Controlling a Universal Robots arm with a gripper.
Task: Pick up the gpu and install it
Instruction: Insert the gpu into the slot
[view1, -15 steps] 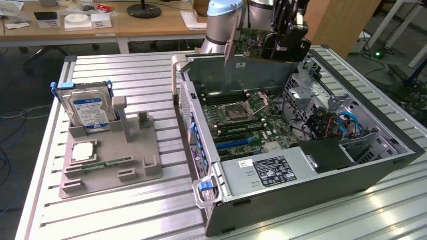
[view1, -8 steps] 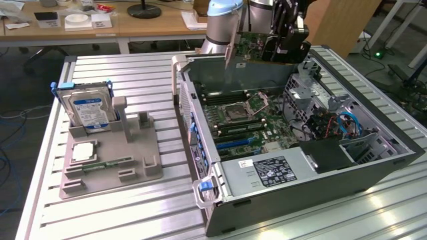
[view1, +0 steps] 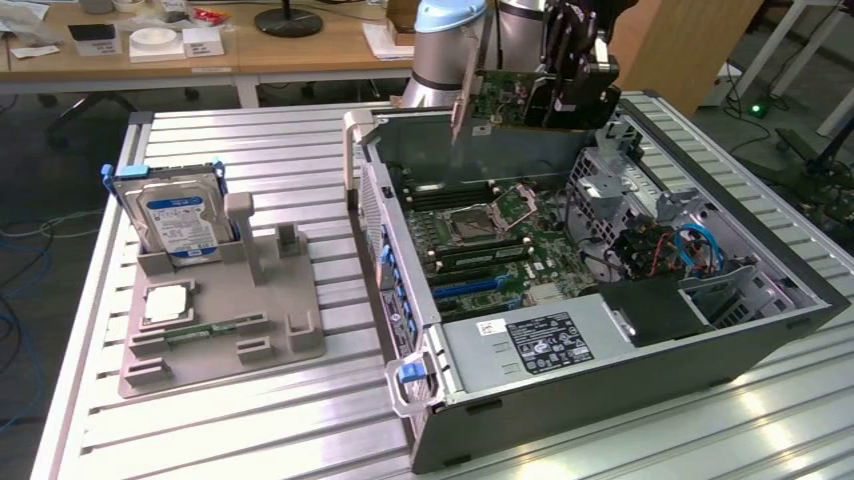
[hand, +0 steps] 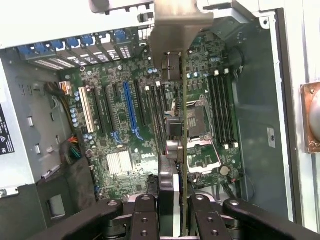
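The gpu (view1: 505, 98) hangs in the air above the back edge of the open computer case (view1: 747, 330), green board side facing the exterior view, silvery bracket (view1: 461, 112) at its exterior-view left end. My gripper (view1: 561, 100) is shut on its upper edge. In the wrist view the gpu (hand: 176, 150) appears edge-on between my two black fingers (hand: 145, 215), its metal bracket (hand: 172, 30) at the far end, over the motherboard (hand: 115, 135). A long blue slot (hand: 131, 112) lies on the board a little to one side of the card's edge. The card is well above the board, touching nothing.
A grey fixture (view1: 227, 330) on the table at the exterior view's left holds a blue-labelled hard drive (view1: 180, 222) upright and a memory stick (view1: 214, 328). Inside the case sit the power supply (view1: 534, 345), drive bay (view1: 627, 200), cables (view1: 694, 250) and CPU socket (view1: 478, 218).
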